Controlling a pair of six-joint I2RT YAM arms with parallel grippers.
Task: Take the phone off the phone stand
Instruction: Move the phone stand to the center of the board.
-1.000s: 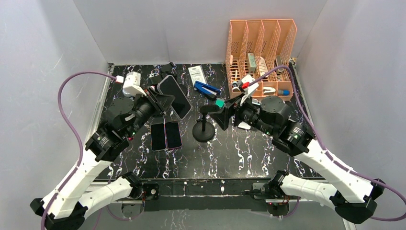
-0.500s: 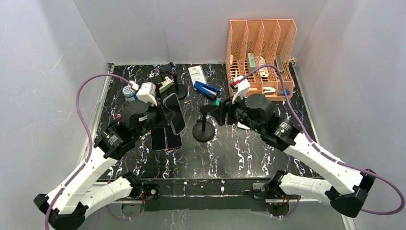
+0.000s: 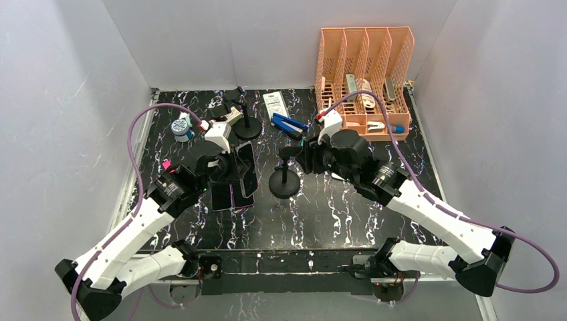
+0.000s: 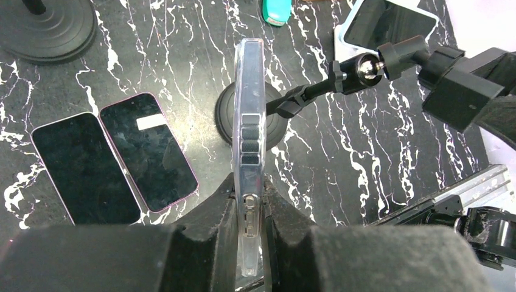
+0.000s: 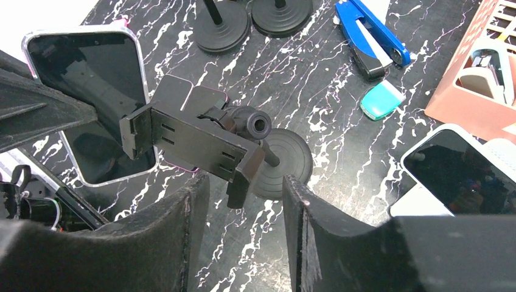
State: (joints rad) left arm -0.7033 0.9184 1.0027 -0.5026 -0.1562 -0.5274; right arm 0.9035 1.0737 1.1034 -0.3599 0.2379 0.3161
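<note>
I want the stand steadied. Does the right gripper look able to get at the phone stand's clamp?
Probably yes. The right gripper is open, and the phone stand's clamp sits empty ahead of its fingers with nothing between. The phone is clear of it, gripped edge-on by the left gripper.

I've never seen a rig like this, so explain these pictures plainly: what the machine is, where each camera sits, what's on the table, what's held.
Two robot arms share a black marbled table. One picture looks down from above; the other two come from cameras on each wrist. The left gripper pinches a clear-cased phone, seen edge-on. The right gripper straddles the empty phone stand, jaws apart. Two more phones lie flat, side by side; a blue stapler and an orange organizer sit farther back.
</note>
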